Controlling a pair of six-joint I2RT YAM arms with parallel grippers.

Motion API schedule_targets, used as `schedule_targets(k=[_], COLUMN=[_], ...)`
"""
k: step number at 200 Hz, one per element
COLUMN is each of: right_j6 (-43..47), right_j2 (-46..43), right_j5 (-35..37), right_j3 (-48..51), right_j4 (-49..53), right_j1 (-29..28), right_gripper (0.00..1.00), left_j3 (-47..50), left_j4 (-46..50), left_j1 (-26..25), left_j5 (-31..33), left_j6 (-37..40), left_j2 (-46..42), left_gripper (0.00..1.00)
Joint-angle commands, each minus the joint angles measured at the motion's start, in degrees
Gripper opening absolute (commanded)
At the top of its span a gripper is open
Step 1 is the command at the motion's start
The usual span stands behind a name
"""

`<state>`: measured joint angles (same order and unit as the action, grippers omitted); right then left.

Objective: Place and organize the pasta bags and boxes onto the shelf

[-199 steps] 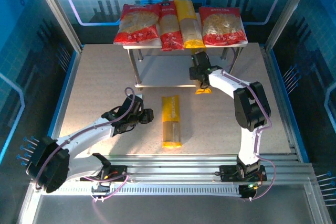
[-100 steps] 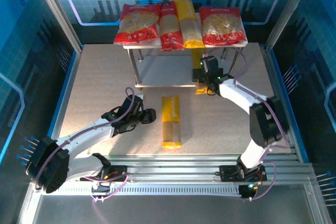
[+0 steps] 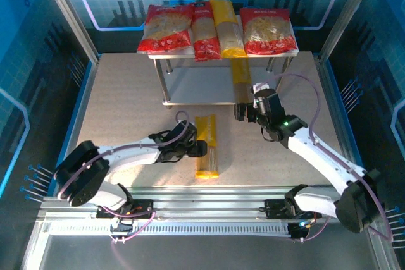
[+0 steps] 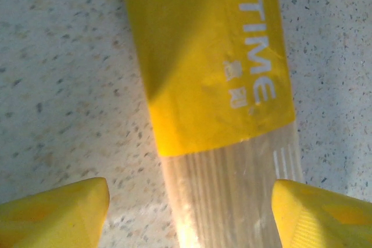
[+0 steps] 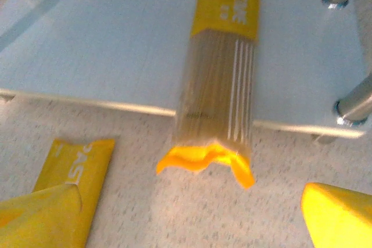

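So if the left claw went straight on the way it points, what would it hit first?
Probably the yellow spaghetti pack on the table: it lies right ahead, between the left gripper's open fingers. How close is hard to judge.

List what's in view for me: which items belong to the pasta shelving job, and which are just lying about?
Job: shelf; left red bag; right red bag; narrow red pack; top-board spaghetti pack; lower-board spaghetti pack, overhanging the front; tabletop spaghetti pack.
Not the job (fixtures): table; blue enclosure panels; aluminium rails.
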<state>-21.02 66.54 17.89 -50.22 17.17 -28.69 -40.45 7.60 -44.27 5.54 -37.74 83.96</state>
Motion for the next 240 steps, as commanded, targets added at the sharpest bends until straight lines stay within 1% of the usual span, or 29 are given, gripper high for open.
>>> schedule_targets(k=[1,21,29,33,73,116,161,169,181,202,211,231,240], right_j6=[-3.47,-4.07,-4.13,-4.09,-3.69,-3.79,-4.12,-4.21,-4.21,-4.36,-4.31,-4.41,-4.46], right_j2=[-3.67,-5.79,-6.36,-6.66,-8.07,-9.56,-12.6,-13.12,-13.78,-14.66,-14.86,-15.2,-15.22], right_j5=[-3.44,-4.18,-4.18,-4.18,-5.01,-6.79,-8.64,-8.83,-9.26,-9.61,-9.71,-9.72,-9.76], right_j3=[2.93,4.72,5.1,5.24,6.35,7.97,9.59,9.8,10.01,10.17,10.19,10.16,10.12], right_j4=[2.8,1.94,1.54,1.43,0.25,-1.09,-1.66,-1.62,-1.53,-1.42,-1.24,-1.09,-1.1], right_j1=[-0.8,-0.85,-0.81,-0.76,-0.12,1.26,3.56,4.0,4.49,5.04,5.2,5.31,5.36], right_gripper=[0.97,0.97,0.97,0.97,0.97,0.97,0.98,0.98,0.98,0.98,0.98,0.98,0.98], left_j3=[-3.62,-5.22,-6.08,-6.69,-12.35,-20.25,-22.17,-22.22,-22.31,-22.31,-22.15,-21.94,-21.96], left_j4=[-1.56,-2.41,-1.63,-1.03,5.7,14.66,18.83,18.94,19.2,19.39,19.44,19.63,19.74], left_j1=[-0.4,-0.54,-0.51,-0.55,-1.37,-4.06,-5.21,-5.45,-5.74,-5.74,-5.76,-5.74,-5.75], left_j5=[0.43,-0.57,-0.25,-0.33,0.24,3.78,4.67,4.55,4.24,3.51,3.34,3.34,3.35], left_j6=[-1.7,-1.79,-1.91,-1.8,-1.21,-0.98,-2.4,-2.67,-3.08,-3.31,-3.31,-3.0,-2.67], left_j2=[3.56,5.88,6.64,7.12,13.02,19.3,23.08,23.78,24.77,25.9,25.99,25.51,25.22], left_gripper=[0.92,0.94,0.99,0.99,0.99,0.99,0.99,0.97,0.91,0.71,0.65,0.54,0.53])
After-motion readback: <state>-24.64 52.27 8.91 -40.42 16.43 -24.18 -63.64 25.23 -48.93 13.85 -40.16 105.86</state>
